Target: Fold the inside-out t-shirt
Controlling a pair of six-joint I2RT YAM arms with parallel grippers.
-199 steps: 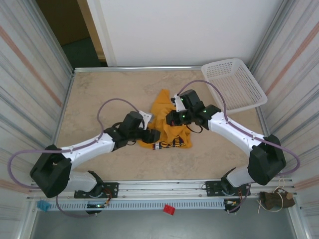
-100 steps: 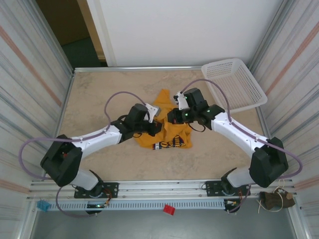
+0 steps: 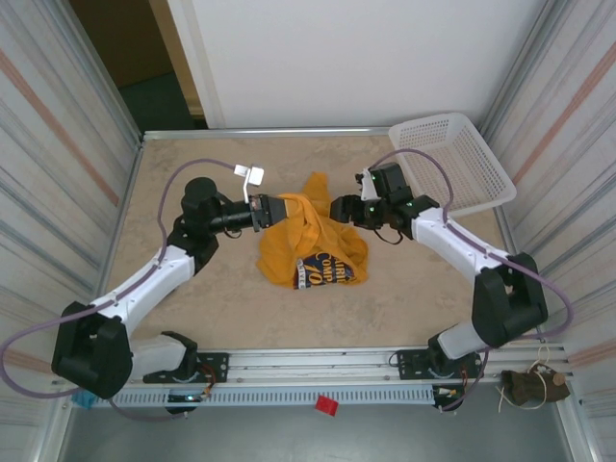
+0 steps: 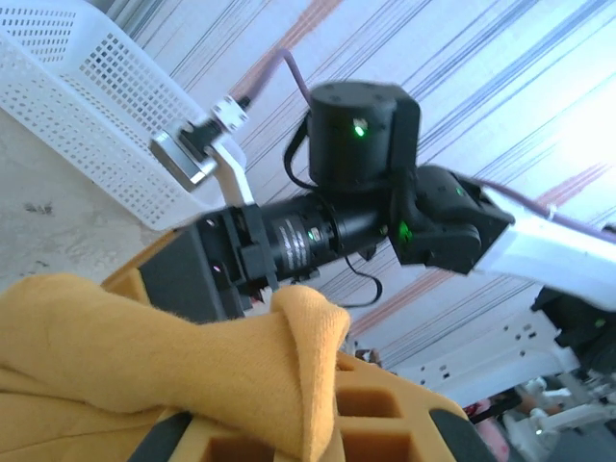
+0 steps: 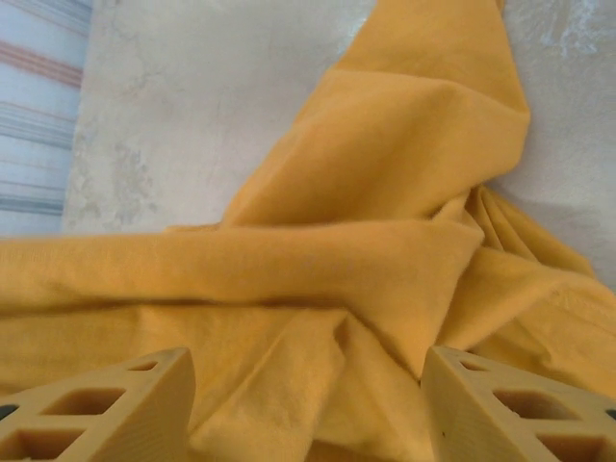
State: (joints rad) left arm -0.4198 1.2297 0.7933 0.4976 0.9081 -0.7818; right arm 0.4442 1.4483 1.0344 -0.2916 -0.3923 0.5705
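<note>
The inside-out t-shirt (image 3: 310, 241) lies crumpled in the middle of the table (image 3: 192, 289), between both grippers. The left gripper (image 3: 277, 209) is clamped on its upper left edge; the right gripper (image 3: 339, 209) stands with jaws wide apart at the right edge. Cloth covers the left fingertips, and the dark lettering (image 3: 324, 270) is creased and only partly readable

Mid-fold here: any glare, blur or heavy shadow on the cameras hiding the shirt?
Top external: sharp, evenly lit, t-shirt clear, faint shadows only. Left wrist: upper right washed out by glare, near cloth soft. Right wrist: even light, cloth slightly soft, dark creases.
</note>
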